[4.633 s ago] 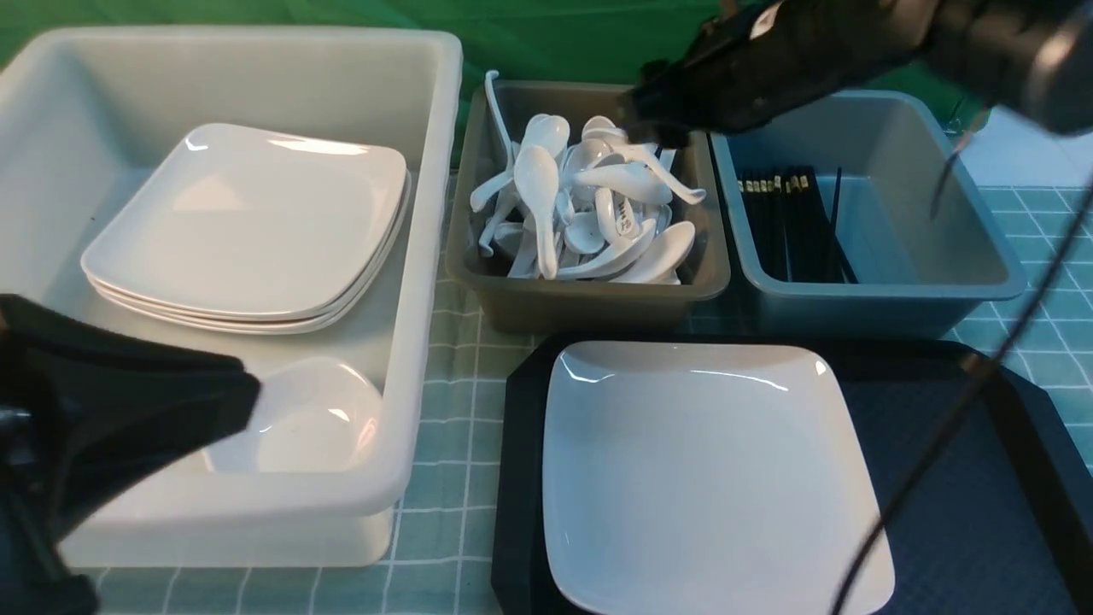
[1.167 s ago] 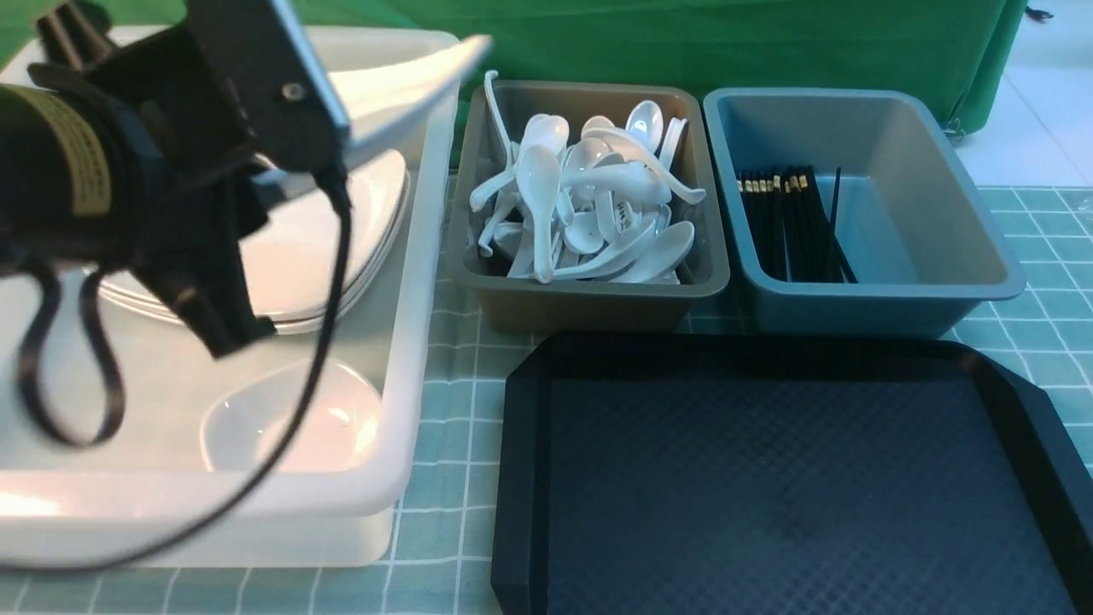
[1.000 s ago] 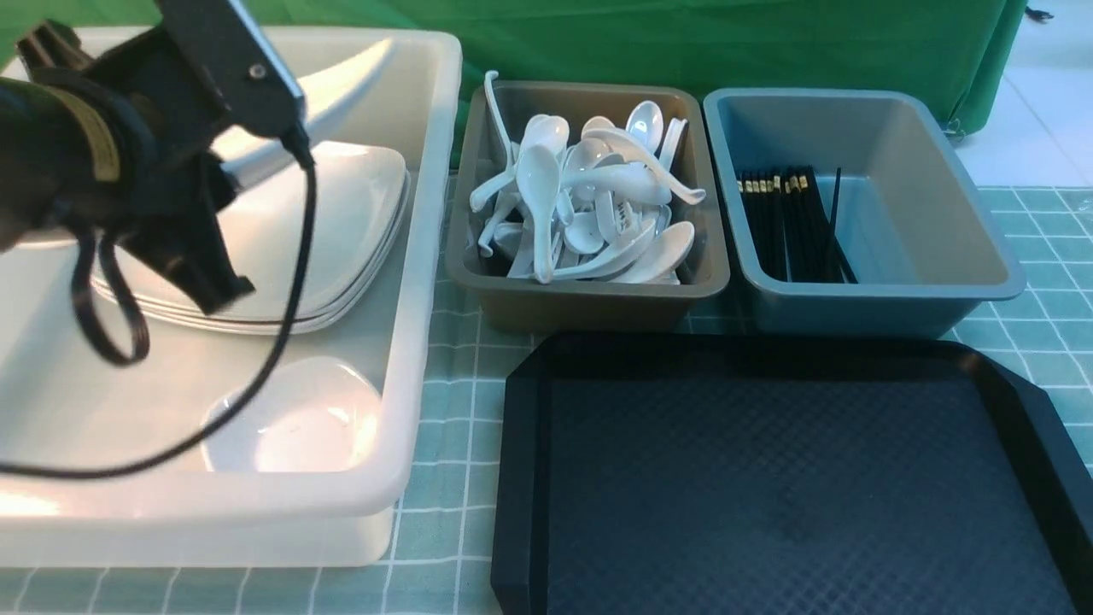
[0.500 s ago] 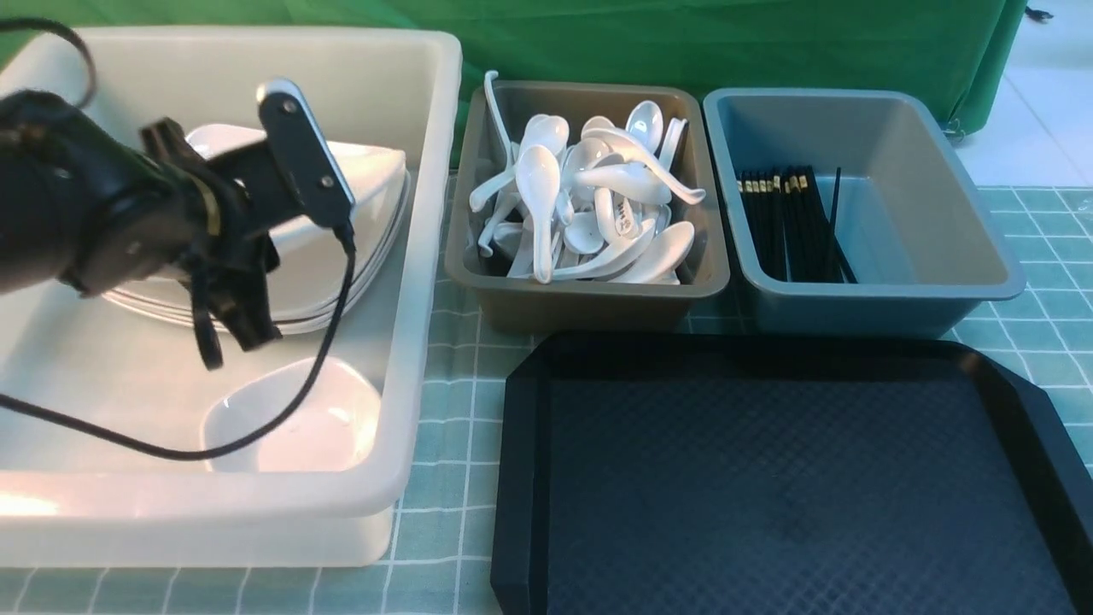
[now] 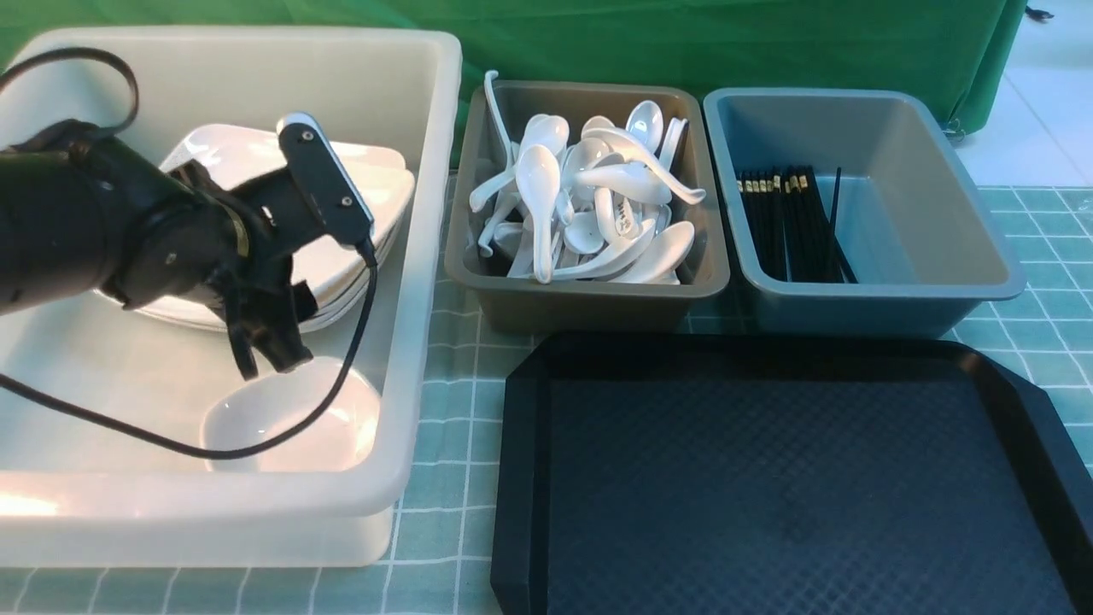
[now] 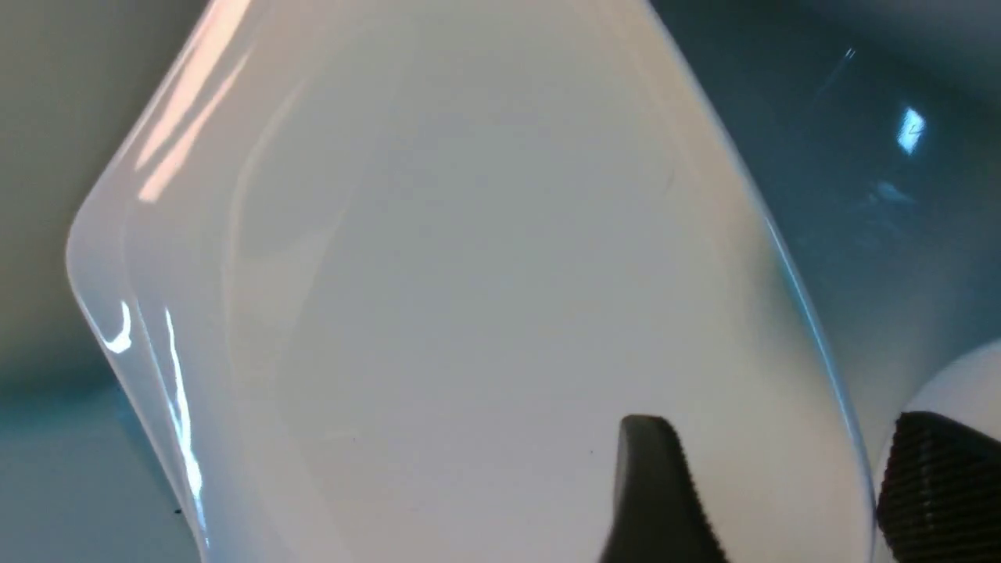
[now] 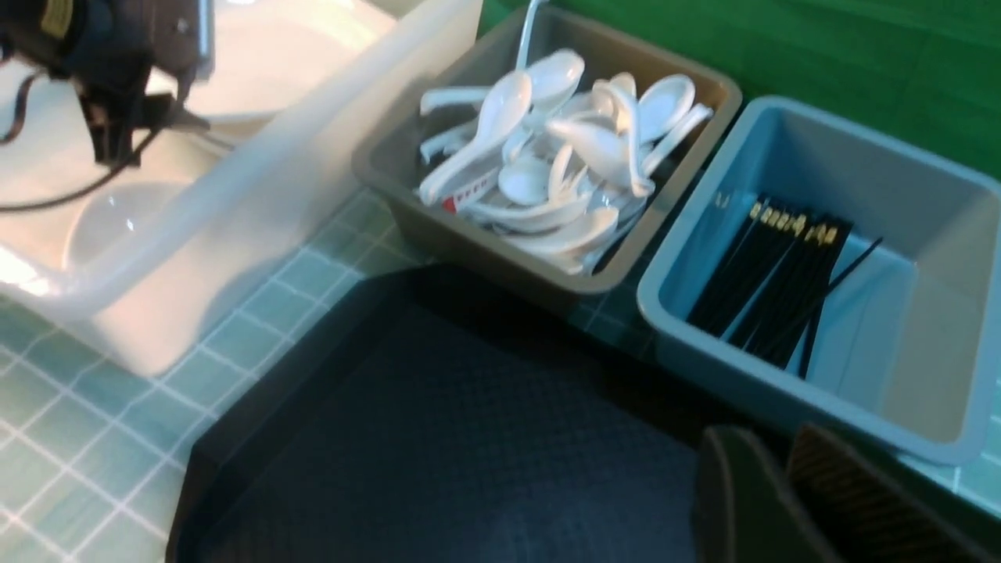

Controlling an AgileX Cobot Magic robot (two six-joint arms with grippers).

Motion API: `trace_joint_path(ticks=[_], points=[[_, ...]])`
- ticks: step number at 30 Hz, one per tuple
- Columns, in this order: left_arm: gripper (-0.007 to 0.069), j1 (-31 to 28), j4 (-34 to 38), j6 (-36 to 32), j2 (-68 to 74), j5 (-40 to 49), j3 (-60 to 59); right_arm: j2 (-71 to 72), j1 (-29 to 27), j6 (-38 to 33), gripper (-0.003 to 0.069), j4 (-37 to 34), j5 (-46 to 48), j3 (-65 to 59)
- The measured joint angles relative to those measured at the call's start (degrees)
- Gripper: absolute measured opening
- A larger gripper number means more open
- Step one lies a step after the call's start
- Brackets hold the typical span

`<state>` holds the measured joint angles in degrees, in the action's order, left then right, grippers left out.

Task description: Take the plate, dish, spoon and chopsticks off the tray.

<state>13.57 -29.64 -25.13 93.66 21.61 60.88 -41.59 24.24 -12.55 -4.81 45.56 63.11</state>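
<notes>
Over the bin (image 5: 427, 256), the left gripper (image 6: 782, 438) stands spread astride the plate (image 6: 469, 274) rim. Above the open tray (image 5: 521, 478), the right gripper (image 7: 786, 446) sits nearly closed; spoon (image 5: 626, 218) print unreadable.

Your bench (image 5: 444, 427) is covered by a teal cloth (image 5: 1050, 282) with a white grid. Four things stand directly on it. On your left you have a large white bin (image 5: 256, 38). At the far middle sits a brown bin (image 5: 589, 295), with a blue-grey bin (image 5: 879, 295) just beside it on the right. Nearest you, just in front of those two, lies the black tray (image 5: 521, 478), with a strip of cloth showing between it and the white bin.
</notes>
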Motion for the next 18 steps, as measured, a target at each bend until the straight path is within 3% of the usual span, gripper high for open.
trace_joint_path(ticks=[2,5,9,12,15,17,18], points=[[0.0491,0.0,3.05,0.0,-1.56,0.26,0.0,0.0,0.0,-0.05,0.0142,-0.1,1.75,0.0],[0.0566,0.19,8.83,0.02,-5.03,1.07,0.0,0.0,0.0,-0.05,0.0142,-0.17,2.53,0.0],[0.0589,2.38,19.52,0.26,-12.73,3.48,0.0,0.0,0.0,-0.05,0.0142,-0.17,2.64,0.0],[0.0521,5.86,27.58,1.53,-22.24,3.51,-0.05,0.0,0.0,-0.05,0.0142,-0.17,3.36,0.0],[0.0314,9.8,34.49,3.02,-35.83,2.25,-1.76,0.0,0.0,0.01,0.0143,-0.17,4.68,0.0],[0.0131,10.74,39.08,3.17,-44.03,1.69,-5.39,0.0,0.0,0.01,0.0143,-0.17,5.57,0.0],[0.0097,10.9,40.17,2.97,-46.19,1.63,-6.63,0.0,0.0,0.01,0.0143,-0.17,6.04,0.0]])
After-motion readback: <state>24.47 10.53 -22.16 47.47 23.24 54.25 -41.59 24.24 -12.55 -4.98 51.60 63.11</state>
